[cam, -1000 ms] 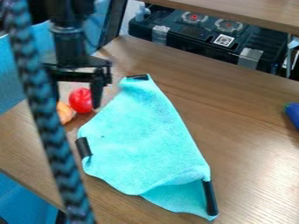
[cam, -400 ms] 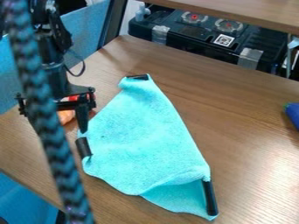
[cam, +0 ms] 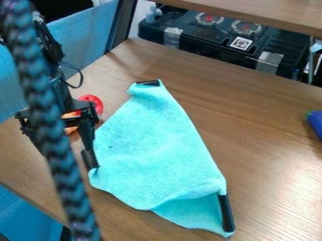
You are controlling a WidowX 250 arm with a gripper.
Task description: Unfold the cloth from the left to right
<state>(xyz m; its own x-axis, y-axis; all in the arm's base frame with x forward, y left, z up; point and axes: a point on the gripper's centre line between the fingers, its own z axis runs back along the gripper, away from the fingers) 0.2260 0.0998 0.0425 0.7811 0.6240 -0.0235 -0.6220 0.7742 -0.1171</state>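
The gripper (cam: 68,157), jaws spread apart, is hanging by the cloth (cam: 154,146) at its black tab (cam: 91,162), apparently preparing to grasp; closing there, then lifting rightward, is looking necessary.

A close camera looks slantwise down at the table (cam: 258,122).
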